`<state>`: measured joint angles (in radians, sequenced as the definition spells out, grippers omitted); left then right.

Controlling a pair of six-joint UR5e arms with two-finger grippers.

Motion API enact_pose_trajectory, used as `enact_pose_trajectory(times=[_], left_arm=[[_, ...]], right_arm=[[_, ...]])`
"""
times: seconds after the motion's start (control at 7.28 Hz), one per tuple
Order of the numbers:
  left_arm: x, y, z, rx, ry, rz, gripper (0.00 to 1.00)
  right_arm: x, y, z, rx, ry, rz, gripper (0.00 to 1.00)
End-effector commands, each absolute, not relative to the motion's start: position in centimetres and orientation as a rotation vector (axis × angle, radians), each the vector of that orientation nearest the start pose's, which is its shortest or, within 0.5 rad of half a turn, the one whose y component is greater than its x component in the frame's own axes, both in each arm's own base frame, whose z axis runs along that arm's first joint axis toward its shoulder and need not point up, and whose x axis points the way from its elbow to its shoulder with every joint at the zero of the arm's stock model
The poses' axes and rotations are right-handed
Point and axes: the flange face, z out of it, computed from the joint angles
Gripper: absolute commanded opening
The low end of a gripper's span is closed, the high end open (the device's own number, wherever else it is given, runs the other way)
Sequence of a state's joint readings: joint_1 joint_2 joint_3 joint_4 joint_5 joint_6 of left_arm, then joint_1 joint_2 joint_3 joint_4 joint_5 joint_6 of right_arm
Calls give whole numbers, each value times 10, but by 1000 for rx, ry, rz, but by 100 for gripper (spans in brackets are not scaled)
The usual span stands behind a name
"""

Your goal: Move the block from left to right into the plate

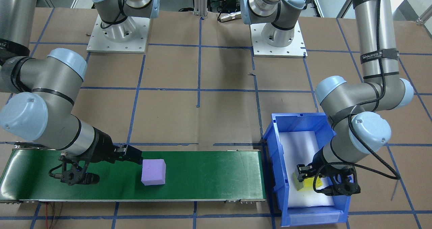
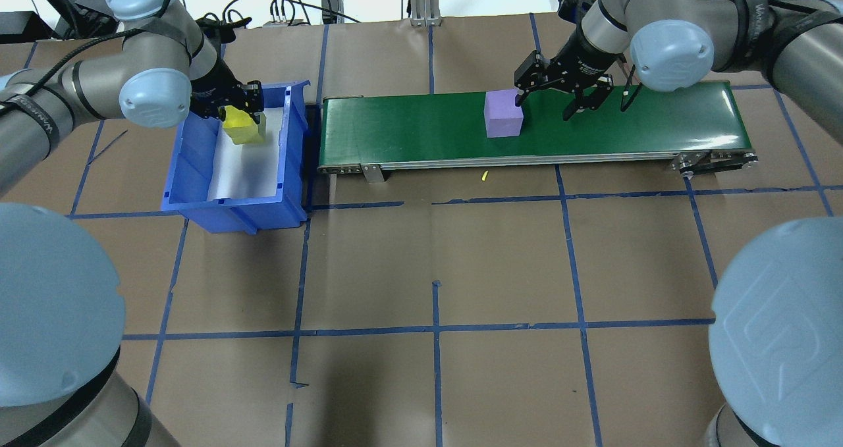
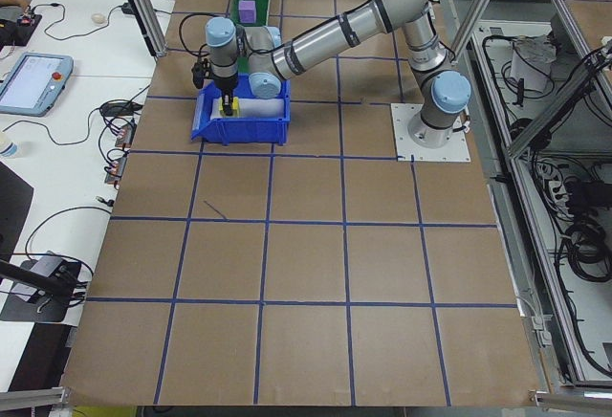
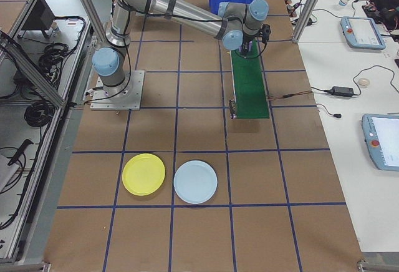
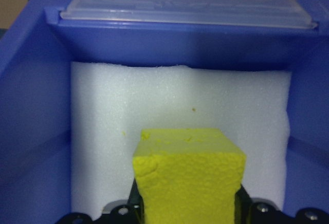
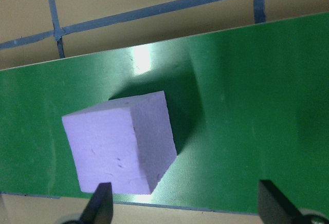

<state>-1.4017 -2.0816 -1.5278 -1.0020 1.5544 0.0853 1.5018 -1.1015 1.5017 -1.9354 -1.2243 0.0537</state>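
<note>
A yellow foam block [image 5: 190,175] is clamped in my left gripper [image 5: 190,208], which is shut on it inside the blue bin [image 2: 197,170], over the white foam lining. The same block [image 2: 240,128] shows in the overhead view under my left gripper [image 2: 238,108]. A purple block [image 2: 504,113] sits on the green conveyor belt [image 2: 625,124]. My right gripper [image 6: 187,208] hangs open just beside it, one fingertip [image 6: 102,203] near the block's edge and nothing held. The yellow plate [image 4: 144,174] lies far off on the table, seen only in the exterior right view.
A light blue plate [image 4: 195,181] lies next to the yellow one. The blue bin [image 1: 314,212] stands right at the conveyor's [image 1: 209,175] end. Brown paper with blue tape lines covers the table. A person's workstations line one side.
</note>
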Motion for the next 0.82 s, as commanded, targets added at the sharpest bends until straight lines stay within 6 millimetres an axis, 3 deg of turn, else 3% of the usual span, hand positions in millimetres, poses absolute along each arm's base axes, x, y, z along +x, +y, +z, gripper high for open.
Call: enact_pose_trajectory(times=[0.0,0.27,0.41,0.69], left_arm=[[-22,-668,322,-134,3119,-202,30],[-37,-652,378,-221,3134,-199,29],[-66,-643,395,-210,3137,-232,29],[-125,-635,394,-286,3154,-233,29]], right_arm=[[122,-660,292,176,2789,45,99],[122,-661,286,176,2790,49,99],[122,-664,283,176,2791,33,99],[121,-665,271,174,2798,57,98]])
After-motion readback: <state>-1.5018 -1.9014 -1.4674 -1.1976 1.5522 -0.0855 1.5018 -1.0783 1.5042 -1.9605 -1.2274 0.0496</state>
